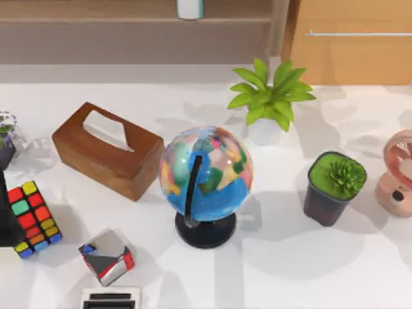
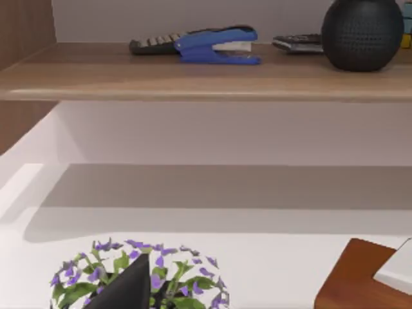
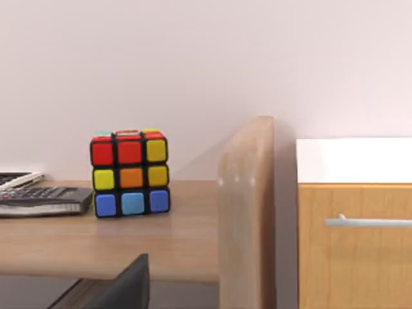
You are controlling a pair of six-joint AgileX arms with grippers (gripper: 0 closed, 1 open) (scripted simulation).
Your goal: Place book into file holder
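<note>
A white tabletop (image 1: 290,270) runs under a wooden shelf (image 1: 96,22) along its back edge, with a wooden cabinet (image 1: 351,45) at the back right corner. A globe (image 1: 206,177) on a black foot stands near the middle. A brown tissue box (image 1: 106,151) sits to its left, and a leafy plant (image 1: 270,96) in a white pot stands behind it. Toward the right edge there are a succulent (image 1: 336,187) in a dark pot and a pink fan (image 1: 399,174). A colour cube (image 1: 32,219) lies at the left edge, and a silver, red and blue cube (image 1: 106,255) lies nearer the front edge. A white thing with a dark slot (image 1: 111,299) is cut off by the front edge.

A small light-blue thing with a pale edge stands up on the shelf, just left of its right end post. I take it for the book (image 1: 190,8), though little of it shows.

My left gripper (image 2: 129,286) hangs over a pot of purple flowers (image 2: 84,283) at the left edge, facing the shelf, where a blue stapler (image 2: 215,44) and a round black object (image 2: 362,32) rest. I cannot tell whether it is spread or pressed together.

My right gripper (image 3: 125,286) is up at shelf height, facing a second colour cube (image 3: 130,172) and a calculator (image 3: 38,198) on the board. I cannot tell its state either. Neither gripper touches the book.
</note>
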